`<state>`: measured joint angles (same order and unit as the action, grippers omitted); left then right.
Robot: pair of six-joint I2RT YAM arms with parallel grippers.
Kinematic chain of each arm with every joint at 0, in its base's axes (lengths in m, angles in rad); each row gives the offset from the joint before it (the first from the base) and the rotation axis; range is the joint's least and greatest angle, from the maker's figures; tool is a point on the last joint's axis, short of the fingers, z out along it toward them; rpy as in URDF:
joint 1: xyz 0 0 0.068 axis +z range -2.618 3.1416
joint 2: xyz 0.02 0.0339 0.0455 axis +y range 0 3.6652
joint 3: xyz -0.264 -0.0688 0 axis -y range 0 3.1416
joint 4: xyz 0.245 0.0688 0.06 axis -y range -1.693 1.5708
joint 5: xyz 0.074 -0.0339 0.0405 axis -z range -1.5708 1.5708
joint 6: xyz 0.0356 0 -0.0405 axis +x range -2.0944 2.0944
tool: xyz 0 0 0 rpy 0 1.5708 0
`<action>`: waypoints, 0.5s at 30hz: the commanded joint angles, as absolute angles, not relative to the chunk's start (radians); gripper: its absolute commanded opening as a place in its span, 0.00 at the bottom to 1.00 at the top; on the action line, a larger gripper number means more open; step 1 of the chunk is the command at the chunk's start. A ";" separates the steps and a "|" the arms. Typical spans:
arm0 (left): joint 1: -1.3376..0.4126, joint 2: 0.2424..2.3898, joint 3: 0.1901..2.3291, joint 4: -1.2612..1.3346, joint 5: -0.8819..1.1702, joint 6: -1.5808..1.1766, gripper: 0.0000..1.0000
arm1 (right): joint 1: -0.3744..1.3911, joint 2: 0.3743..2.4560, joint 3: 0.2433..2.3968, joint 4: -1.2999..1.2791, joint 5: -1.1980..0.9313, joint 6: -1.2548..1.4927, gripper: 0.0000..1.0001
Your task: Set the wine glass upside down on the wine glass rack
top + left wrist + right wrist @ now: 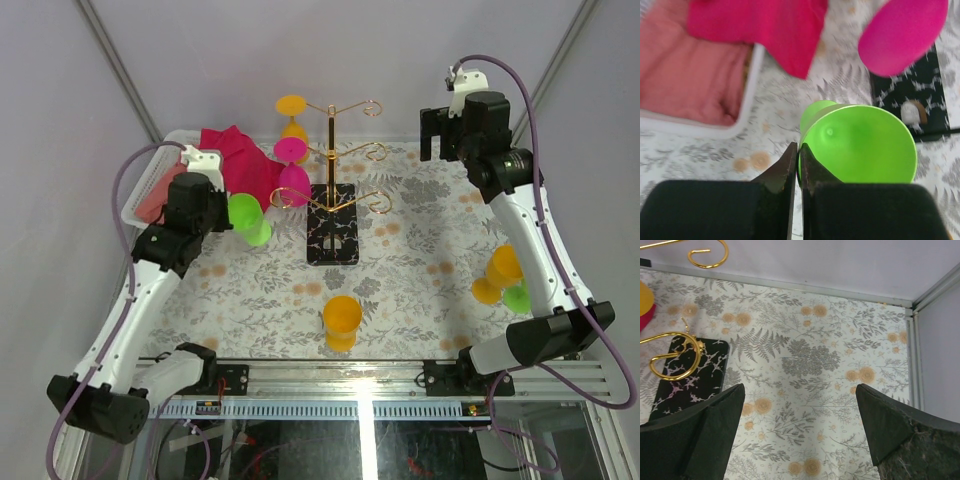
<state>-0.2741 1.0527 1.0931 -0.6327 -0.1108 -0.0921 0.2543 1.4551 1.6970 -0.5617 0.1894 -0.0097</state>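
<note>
The green glass (860,145) was off the rack, held just to its left, over the table (400,290), and whether it touched the cloth-patterned top I could not tell. The left gripper (798,156) was clamped on it: both fingers pinched together on the rim, one inside the bowl and one outside. The bowl's open mouth faced the wrist camera, with the foot showing behind it, so the glass lay tilted rather than upright.

The rack (333,150) stood mid-table on its black base (333,240), just right of the green glass and not touching it. Two glasses were already up there on its left arms: a pink glass (294,180) on the middle tier, foot above bowl, and an orange glass (292,115) higher and further back. The arms on the right were bare gold curls.

Over on the right, the right gripper (800,415) hung high beside the rack, its fingers (705,435) spread wide with nothing between them.

Behind the left arm, a red cloth (235,160) spilled over a white basket (140,195). A second orange glass (341,322) stood alone near the front edge.
</note>
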 commanded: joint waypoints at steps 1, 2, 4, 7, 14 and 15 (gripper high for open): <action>-0.278 1.015 1.198 -0.617 -0.333 -0.034 0.00 | 0.249 1.460 1.771 -0.582 0.121 0.045 0.99; -0.278 1.011 1.214 -0.603 -0.359 -0.016 0.00 | 0.249 1.456 1.773 -0.579 0.111 0.054 0.99; -0.278 1.010 1.251 -0.584 -0.429 0.017 0.00 | 0.249 1.448 1.774 -0.571 0.079 0.065 0.99; -0.278 1.025 1.303 -0.563 -0.518 0.098 0.00 | 0.249 1.438 1.785 -0.567 0.016 0.089 0.99; -0.277 0.963 1.211 -0.184 -0.459 0.202 0.00 | 0.250 1.455 1.801 -0.491 -0.316 0.254 0.99; -0.278 0.949 1.178 -0.094 -0.420 0.206 0.00 | 0.251 1.465 1.807 -0.474 -0.363 0.300 0.99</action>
